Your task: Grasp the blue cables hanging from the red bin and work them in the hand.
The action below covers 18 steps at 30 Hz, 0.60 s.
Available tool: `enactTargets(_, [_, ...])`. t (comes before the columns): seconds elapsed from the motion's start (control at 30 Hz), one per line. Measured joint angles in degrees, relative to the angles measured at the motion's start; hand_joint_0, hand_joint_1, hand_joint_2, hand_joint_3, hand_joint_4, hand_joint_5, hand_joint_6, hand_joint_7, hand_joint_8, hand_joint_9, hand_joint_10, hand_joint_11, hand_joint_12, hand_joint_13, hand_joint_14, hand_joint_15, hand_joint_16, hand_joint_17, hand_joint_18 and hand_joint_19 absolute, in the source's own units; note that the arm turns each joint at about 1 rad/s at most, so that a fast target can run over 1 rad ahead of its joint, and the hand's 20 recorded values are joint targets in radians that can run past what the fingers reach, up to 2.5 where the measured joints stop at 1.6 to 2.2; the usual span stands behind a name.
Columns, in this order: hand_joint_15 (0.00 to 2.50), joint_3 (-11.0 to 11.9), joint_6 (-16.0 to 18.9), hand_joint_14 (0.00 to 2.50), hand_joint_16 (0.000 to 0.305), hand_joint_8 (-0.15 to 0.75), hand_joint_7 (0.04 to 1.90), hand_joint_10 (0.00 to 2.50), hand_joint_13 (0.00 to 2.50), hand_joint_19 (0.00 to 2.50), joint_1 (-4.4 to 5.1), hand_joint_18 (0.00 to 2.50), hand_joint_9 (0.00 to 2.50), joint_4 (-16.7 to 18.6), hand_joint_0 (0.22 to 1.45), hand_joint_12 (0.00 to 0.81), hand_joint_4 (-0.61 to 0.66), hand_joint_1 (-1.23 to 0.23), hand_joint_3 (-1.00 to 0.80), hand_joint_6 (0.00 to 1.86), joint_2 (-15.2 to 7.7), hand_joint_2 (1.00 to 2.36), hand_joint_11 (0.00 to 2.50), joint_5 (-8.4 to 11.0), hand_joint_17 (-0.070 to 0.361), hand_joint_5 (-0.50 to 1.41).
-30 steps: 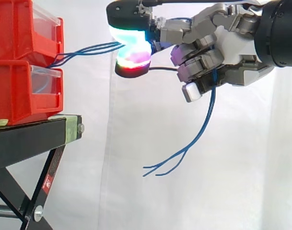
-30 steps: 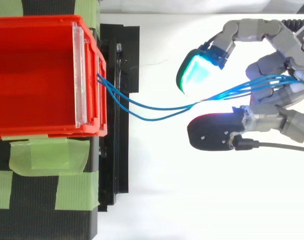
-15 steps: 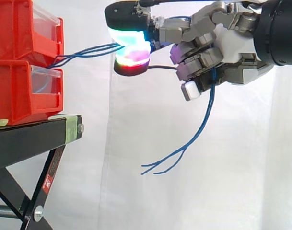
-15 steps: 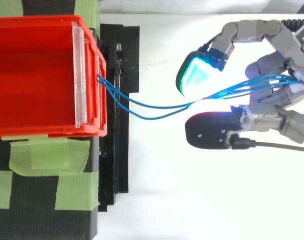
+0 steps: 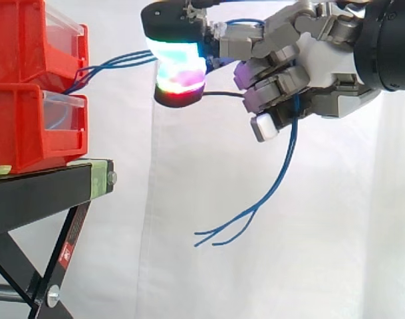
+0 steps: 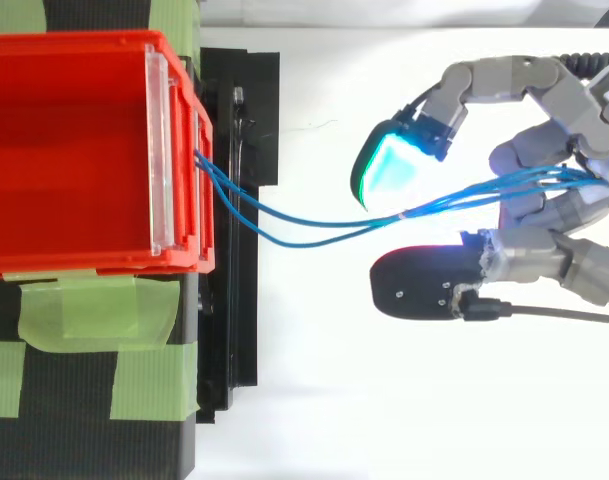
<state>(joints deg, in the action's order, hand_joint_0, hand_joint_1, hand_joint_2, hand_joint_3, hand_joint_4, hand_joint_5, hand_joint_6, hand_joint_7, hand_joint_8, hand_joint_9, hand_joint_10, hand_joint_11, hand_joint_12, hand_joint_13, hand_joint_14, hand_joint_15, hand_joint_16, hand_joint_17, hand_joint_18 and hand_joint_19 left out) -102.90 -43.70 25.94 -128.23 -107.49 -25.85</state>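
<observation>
Thin blue cables (image 6: 314, 215) run from the front of the lower red bin rightward into my hand (image 6: 559, 215). In the side view the cables (image 5: 119, 63) leave the bin (image 5: 36, 43), pass between two glowing fingertips (image 5: 179, 70) and go on into the palm. Their free ends (image 5: 252, 212) hang down below the hand (image 5: 322, 63) and split into loose tips. The fingers are curled round the cables, and the cyan pad (image 6: 389, 165) and the dark pad (image 6: 424, 285) stand apart on either side of them.
A second red bin (image 5: 32, 126) sits on top of the first, over a black stand (image 5: 49, 189) with green tape (image 6: 94, 310) on it. A white curtain hangs behind. Open air lies below the hand, right of the stand.
The hand has edged toward the bin in the side view. In the top view the pads have moved down a little, and the cables hang with a bit more slack.
</observation>
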Motion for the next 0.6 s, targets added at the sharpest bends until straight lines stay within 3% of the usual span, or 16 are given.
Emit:
enactTargets(0.3, [2.15,1.4,-0.8,2.5,0.21,0.58,1.02,2.5,2.1,0.77,-0.45,2.5,1.71,-2.1,0.97,0.706,0.23,-0.58,-0.76,0.82,0.0,1.01,2.5,-2.34,0.158,-0.08])
enactTargets(0.43, [2.15,1.9,-0.4,2.5,0.21,0.58,1.05,2.5,2.1,0.77,-0.59,2.5,1.71,-3.0,0.92,0.706,0.24,-0.58,-0.81,0.79,0.0,1.01,2.5,-2.13,0.158,-0.07])
enactTargets(0.6, [2.15,2.0,0.6,2.5,0.21,0.58,1.05,2.5,2.1,0.77,-0.63,2.5,1.71,-3.0,0.91,0.706,0.24,-0.58,-0.82,0.78,0.0,1.01,2.5,-0.47,0.158,-0.06])
